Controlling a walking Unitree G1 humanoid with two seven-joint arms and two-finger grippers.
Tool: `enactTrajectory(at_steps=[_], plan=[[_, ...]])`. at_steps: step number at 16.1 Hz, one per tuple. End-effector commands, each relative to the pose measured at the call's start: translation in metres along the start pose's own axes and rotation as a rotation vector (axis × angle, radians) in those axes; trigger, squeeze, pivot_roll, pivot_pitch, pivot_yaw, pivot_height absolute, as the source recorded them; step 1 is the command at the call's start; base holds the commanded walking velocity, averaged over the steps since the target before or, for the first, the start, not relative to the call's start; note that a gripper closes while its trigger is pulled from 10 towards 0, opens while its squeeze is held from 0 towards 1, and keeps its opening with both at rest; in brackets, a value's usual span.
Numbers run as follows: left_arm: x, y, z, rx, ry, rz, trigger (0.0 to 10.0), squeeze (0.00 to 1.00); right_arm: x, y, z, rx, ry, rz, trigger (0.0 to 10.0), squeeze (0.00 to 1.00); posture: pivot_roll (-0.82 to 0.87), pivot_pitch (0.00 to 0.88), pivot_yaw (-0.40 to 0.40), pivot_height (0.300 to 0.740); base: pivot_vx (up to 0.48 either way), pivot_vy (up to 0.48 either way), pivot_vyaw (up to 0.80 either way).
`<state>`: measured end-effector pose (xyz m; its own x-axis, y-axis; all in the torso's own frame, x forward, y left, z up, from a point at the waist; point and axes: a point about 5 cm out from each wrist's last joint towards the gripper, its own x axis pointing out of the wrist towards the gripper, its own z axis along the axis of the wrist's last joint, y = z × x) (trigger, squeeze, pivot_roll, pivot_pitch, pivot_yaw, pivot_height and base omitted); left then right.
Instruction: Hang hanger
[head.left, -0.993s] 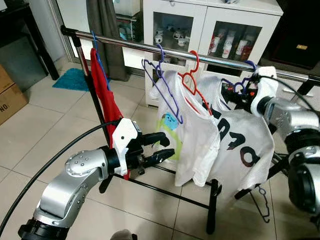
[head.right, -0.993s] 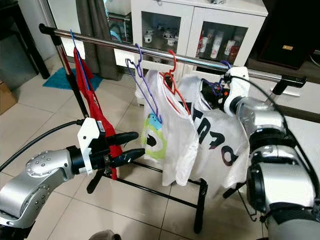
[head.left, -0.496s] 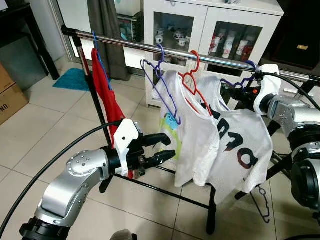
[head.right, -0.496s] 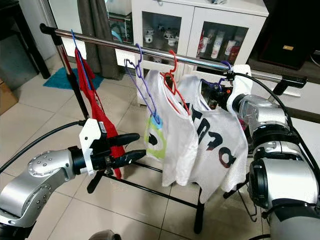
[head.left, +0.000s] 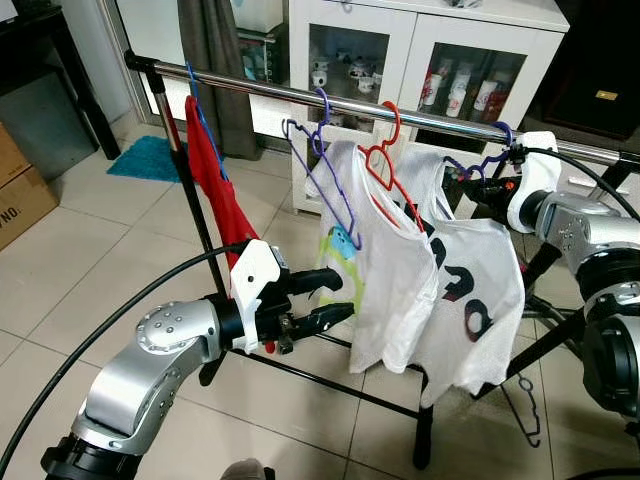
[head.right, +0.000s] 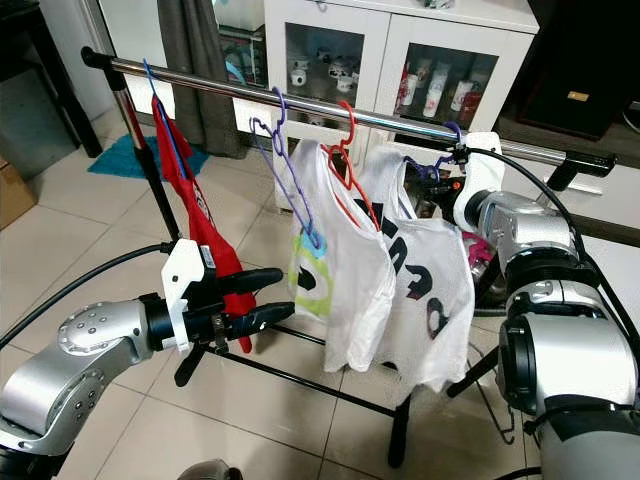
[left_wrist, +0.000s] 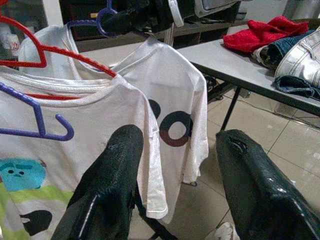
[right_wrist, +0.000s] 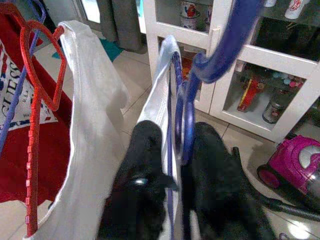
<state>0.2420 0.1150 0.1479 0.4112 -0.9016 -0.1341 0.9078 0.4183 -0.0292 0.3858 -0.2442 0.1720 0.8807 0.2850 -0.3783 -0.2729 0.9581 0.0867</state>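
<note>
While shirts (head.left: 385, 270) crowd the rail (head.left: 300, 97), right claw (right_wrist: 175, 170) pinches blue hanger (right_wrist: 187, 120).

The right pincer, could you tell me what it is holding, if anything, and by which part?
The right pincer grips the blue hanger at its neck, just below the hook, which sits over the rail. The left pincer is open and holds nothing.

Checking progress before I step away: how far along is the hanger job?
Nearly done, by the look of it. Done: the purple hanger carrying the white shirt has its hook over the rail. In hand: the right gripper is shut on the purple hanger's neck. Left: let go and withdraw. The left gripper hovers open, low by the rack, holding nothing.
</note>
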Motion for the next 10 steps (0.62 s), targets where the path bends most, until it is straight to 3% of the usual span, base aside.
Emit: enactTrajectory(at_steps=[1,10], plan=[[0.002,0.002,0.002,0.02,0.005,-0.008,10.0,0.0,-0.002,-0.002,0.006,-0.001,-0.006,0.002,0.0,0.0,0.02,0.0,-0.001,0.74,0.0,0.0,0.0],[0.013,0.011,0.003,0.048,0.014,0.036,10.0,0.0,-0.007,-0.008,0.012,-0.021,-0.051,-0.013,0.0,0.0,0.01,0.0,0.011,0.74,0.0,0.0,0.0]])
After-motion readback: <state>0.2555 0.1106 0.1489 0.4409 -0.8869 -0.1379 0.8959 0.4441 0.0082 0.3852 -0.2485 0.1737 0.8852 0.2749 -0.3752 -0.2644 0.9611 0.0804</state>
